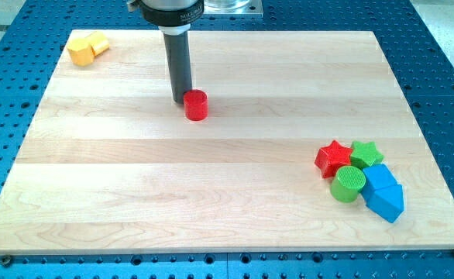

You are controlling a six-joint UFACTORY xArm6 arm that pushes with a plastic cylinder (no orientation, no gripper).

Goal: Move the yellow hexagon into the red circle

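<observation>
The yellow hexagon (78,53) sits far to the view's left and above the red circle (196,105), touching a second yellow block (98,43) near the tabletop's (211,186) top-left corner. My tip (180,101) rests just beside the red circle's left edge — no gripper here, only the rod, holding nothing. By my reading the push has not begun; the next move calls for rounding to the hexagon's far left side and driving it rightward. Well right of and below the red circle cluster a red star (333,158), green star (366,153), green cylinder (348,184) and two blue blocks (382,192). The pale wooden tabletop lies on a blue perforated base (444,93).
</observation>
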